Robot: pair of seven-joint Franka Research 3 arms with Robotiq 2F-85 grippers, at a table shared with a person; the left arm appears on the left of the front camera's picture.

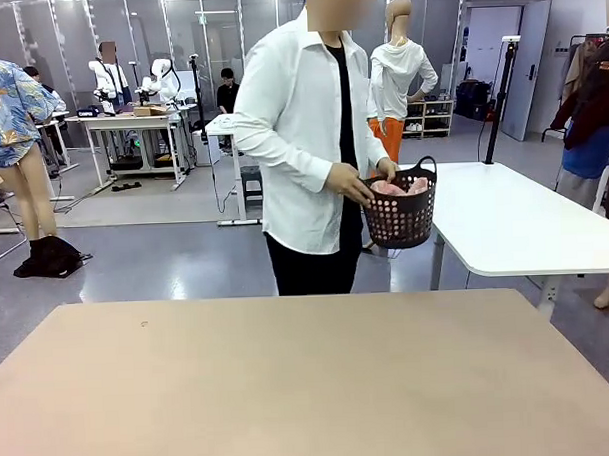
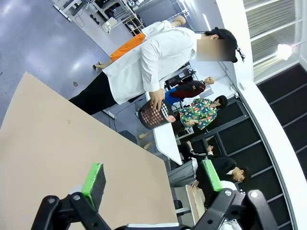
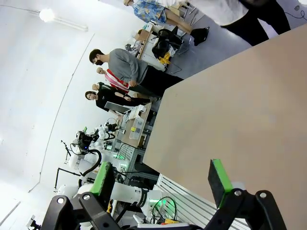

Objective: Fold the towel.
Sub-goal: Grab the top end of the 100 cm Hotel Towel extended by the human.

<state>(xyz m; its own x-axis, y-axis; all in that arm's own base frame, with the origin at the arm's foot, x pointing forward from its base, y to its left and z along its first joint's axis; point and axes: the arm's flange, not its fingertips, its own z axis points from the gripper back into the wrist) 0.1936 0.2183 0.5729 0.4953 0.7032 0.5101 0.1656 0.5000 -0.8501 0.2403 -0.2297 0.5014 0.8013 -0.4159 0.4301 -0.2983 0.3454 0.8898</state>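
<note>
A person in a white shirt stands beyond the far edge of the beige table (image 1: 290, 379), holding a dark perforated basket (image 1: 401, 217) with both hands. Bunched inside it lies the salmon-pink towel (image 1: 401, 188), of which just the top shows. The left wrist view catches the same basket (image 2: 154, 115) under the person's hand (image 2: 157, 99). My left gripper (image 2: 153, 178) hangs open above the table's near side, nothing between its green pads. My right gripper (image 3: 163, 177) is open too, over the table's edge, and holds nothing.
A white table (image 1: 514, 221) stands behind the person at the right, close to the basket. Other work tables, people and a clothes rack (image 1: 590, 98) stand farther back in the room. The beige tabletop (image 2: 57, 158) is bare.
</note>
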